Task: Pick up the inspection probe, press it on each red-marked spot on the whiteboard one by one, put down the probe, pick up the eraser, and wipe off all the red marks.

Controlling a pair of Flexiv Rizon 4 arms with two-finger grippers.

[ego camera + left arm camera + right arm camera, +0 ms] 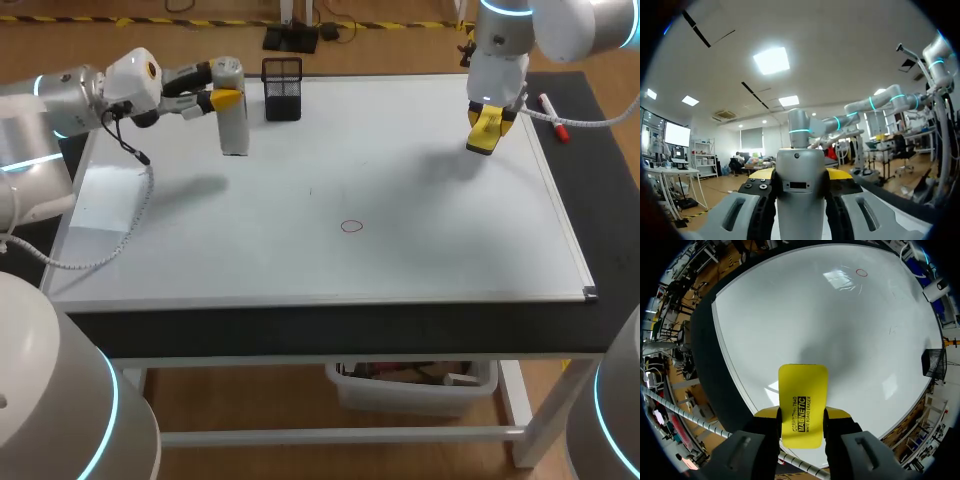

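Note:
A grey-white inspection probe (232, 118) stands upright over the back left of the whiteboard (430, 230). My left gripper (226, 98) is shut on its upper part. In the left wrist view the probe (800, 192) fills the gap between the yellow-tipped fingers (840, 174). My right gripper (484, 128) hangs over the board's back right, shut on a yellow eraser (482, 134). In the right wrist view the eraser (802, 400) sticks out ahead of the gripper (801, 416), above the board (815, 315). One small red circle (351, 226) is drawn near the board's middle, also seen as a red circle (861, 272) far ahead of the eraser.
A black mesh holder (282, 88) stands at the board's back edge, just right of the probe. A red-capped marker (553, 117) lies on the black mat beyond the board's right frame. The board's metal frame corner (590, 293) is at the front right.

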